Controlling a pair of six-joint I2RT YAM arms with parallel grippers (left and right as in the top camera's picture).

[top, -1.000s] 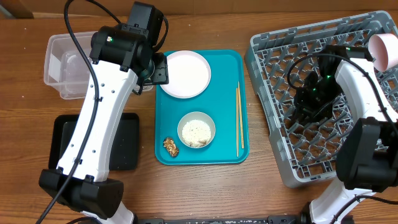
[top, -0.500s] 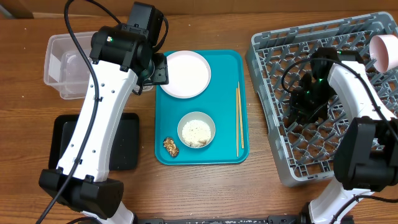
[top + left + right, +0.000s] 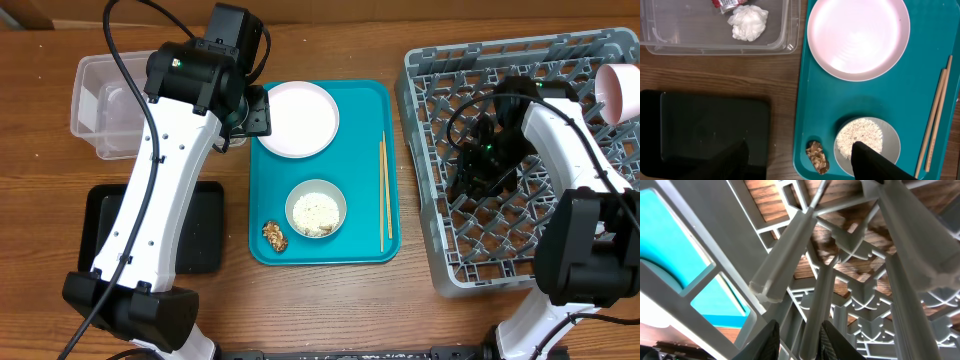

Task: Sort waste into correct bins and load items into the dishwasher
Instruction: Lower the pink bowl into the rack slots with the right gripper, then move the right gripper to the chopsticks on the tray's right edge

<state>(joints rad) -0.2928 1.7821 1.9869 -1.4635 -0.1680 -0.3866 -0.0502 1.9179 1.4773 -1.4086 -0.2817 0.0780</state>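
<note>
Here, the left claw (image 3: 800, 147) hangs released with its fingers wide apart and nothing between them. It sits above the table near the teal tray's left edge.

The clear tub (image 3: 670, 30) holds the crumpled white tissue (image 3: 747, 22), and the red wrapper (image 3: 726, 4) shows at the tub's top edge. On the teal tray the pale pink plate (image 3: 858, 37) lies flat at the far end. Nearer sits the white bowl (image 3: 890, 145) of rice (image 3: 859, 139), with the brown lump (image 3: 817, 156) just beside it. The chopsticks (image 3: 935, 125) lie together along the tray's right side.

The right claw (image 3: 800, 325) is down inside the grey dish rack (image 3: 470, 250) on the desk (image 3: 330, 310). Its fingers are set narrowly to either side of an upright peg (image 3: 815, 305) — whether they pinch it I cannot tell. A pale pink dish (image 3: 621, 90) stands on edge at the rack's far right.
</note>
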